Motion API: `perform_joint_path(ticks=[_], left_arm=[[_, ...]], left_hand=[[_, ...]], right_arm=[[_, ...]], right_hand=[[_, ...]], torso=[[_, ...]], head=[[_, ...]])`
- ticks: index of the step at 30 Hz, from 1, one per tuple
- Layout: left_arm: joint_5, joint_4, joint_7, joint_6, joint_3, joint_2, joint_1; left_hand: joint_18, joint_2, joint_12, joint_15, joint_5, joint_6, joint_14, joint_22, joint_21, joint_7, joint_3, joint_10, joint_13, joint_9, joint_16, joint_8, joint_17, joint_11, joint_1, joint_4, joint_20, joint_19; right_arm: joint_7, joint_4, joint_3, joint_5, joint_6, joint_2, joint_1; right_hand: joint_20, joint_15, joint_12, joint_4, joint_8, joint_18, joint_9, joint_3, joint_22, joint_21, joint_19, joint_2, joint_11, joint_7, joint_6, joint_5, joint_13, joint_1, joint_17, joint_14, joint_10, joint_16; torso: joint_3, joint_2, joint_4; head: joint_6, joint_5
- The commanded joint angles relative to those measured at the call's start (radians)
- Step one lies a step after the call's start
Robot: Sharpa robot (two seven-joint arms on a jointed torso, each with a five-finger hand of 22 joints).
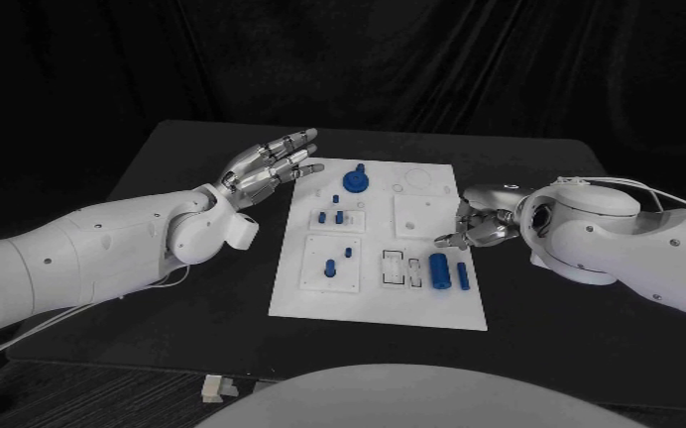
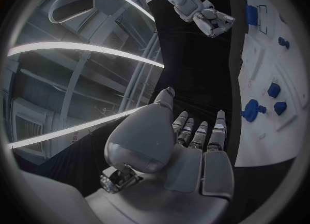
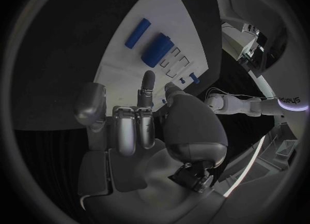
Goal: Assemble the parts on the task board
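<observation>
Several small blue plastic parts sit on the flat white rectangular task board (image 1: pixel 423 301), which lies in the middle of the matte black table (image 1: pixel 171 279). On the board, a round blue knob-shaped part (image 1: pixel 355 182) stands toward 11 o'clock, with a pair of small blue pegs (image 1: pixel 332 217) on a raised oblong plate just below it. Two blue pegs (image 1: pixel 330 268), one large and one small, stand in a square plate toward 8 o'clock. Toward 5 o'clock lie a thick blue cylinder (image 1: pixel 439 270) and a thin blue rod (image 1: pixel 463 275), side by side and just apart, beside pale rectangular slots.

Raised off the table at the board's 10 o'clock corner, the silver left hand (image 1: pixel 269 165) has its fingers stretched out and spread, holding nothing. At the board's 3 o'clock edge, the silver right hand (image 1: pixel 479 222) hangs with fingers partly curled inward, thumb side toward the board; nothing is seen in its grasp, and its fingertips hover near the board's rim, close to the blank square plate (image 1: pixel 416 217).
</observation>
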Motion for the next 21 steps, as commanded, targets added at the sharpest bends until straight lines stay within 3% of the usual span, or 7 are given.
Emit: perform_joint_path(ticks=[1, 6, 11, 15, 21], left_arm=[[0.007, 0.002, 0.010, 0.015, 0.001, 0.001, -0.002], [0.007, 0.003, 0.008, 0.016, 0.001, 0.001, -0.003], [0.007, 0.004, 0.004, 0.018, 0.001, -0.002, -0.003], [0.007, 0.005, 0.003, 0.018, 0.001, -0.003, -0.003], [0.007, 0.006, -0.001, 0.020, 0.001, -0.003, -0.003]], left_hand=[[0.009, 0.011, 0.003, 0.005, 0.005, -0.003, -0.001, -0.006, -0.004, -0.001, 0.002, -0.003, 0.001, 0.000, 0.002, 0.002, 0.000, 0.002, 0.000, -0.004, 0.001, -0.001], [0.009, 0.011, 0.003, 0.005, 0.005, -0.002, 0.000, -0.005, -0.004, -0.001, 0.003, -0.003, 0.001, 0.000, 0.003, 0.002, 0.000, 0.002, 0.000, -0.004, 0.001, 0.000], [0.009, 0.012, 0.002, 0.005, 0.005, -0.004, -0.001, -0.004, -0.004, -0.002, 0.003, -0.004, 0.001, 0.000, 0.002, 0.002, 0.000, 0.003, -0.001, -0.004, 0.001, 0.000], [0.009, 0.012, 0.002, 0.005, 0.005, -0.004, -0.001, -0.004, -0.004, -0.002, 0.003, -0.004, 0.001, 0.000, 0.002, 0.002, 0.000, 0.003, -0.001, -0.004, 0.001, 0.000], [0.009, 0.012, 0.002, 0.005, 0.005, -0.004, -0.002, -0.005, -0.004, -0.002, 0.003, -0.004, 0.001, 0.000, 0.001, 0.002, 0.000, 0.004, -0.001, -0.005, 0.002, -0.001]], right_arm=[[-0.105, -0.002, 0.001, 0.005, 0.039, 0.008, -0.005], [-0.135, -0.006, 0.001, 0.009, 0.053, 0.022, -0.013], [-0.148, -0.008, 0.001, 0.015, 0.052, 0.034, -0.024], [-0.162, -0.015, 0.001, 0.016, 0.067, 0.045, -0.033], [-0.193, -0.030, 0.001, 0.017, 0.119, 0.061, -0.050]], right_hand=[[-0.006, -0.009, 0.003, 0.002, 0.001, -0.001, 0.020, 0.000, 0.132, -0.003, -0.002, 0.004, -0.006, 0.001, -0.007, 0.003, 0.263, -0.025, 0.263, 0.107, 0.106, 0.006], [-0.007, -0.009, 0.003, 0.002, -0.001, -0.005, 0.033, 0.000, 0.137, 0.022, 0.004, 0.012, -0.005, 0.002, -0.015, 0.011, 0.263, -0.038, 0.263, 0.107, 0.106, 0.006], [-0.007, -0.008, 0.003, 0.000, -0.007, -0.006, 0.043, -0.001, 0.139, 0.029, 0.005, 0.015, -0.004, 0.004, -0.026, 0.014, 0.263, -0.045, 0.263, 0.107, 0.106, 0.006], [-0.006, -0.007, 0.003, -0.002, -0.013, -0.006, 0.049, -0.002, 0.138, 0.028, 0.005, 0.012, -0.002, 0.007, -0.037, 0.017, 0.263, -0.044, 0.263, 0.107, 0.106, 0.006], [-0.002, 0.000, 0.003, 0.002, -0.040, -0.004, 0.072, -0.009, 0.134, 0.019, 0.001, -0.003, 0.007, 0.019, -0.075, -0.011, 0.263, -0.073, 0.259, 0.106, 0.106, 0.003]], torso=[[0.0003, -0.003, 0.0070], [-0.0020, -0.004, 0.0082], [-0.0020, -0.003, 0.0075], [-0.0040, -0.005, 0.0089], [-0.0026, -0.004, 0.0080]], head=[[0.000, -0.005], [0.000, -0.002], [0.000, 0.000], [0.000, 0.001], [0.000, 0.002]])
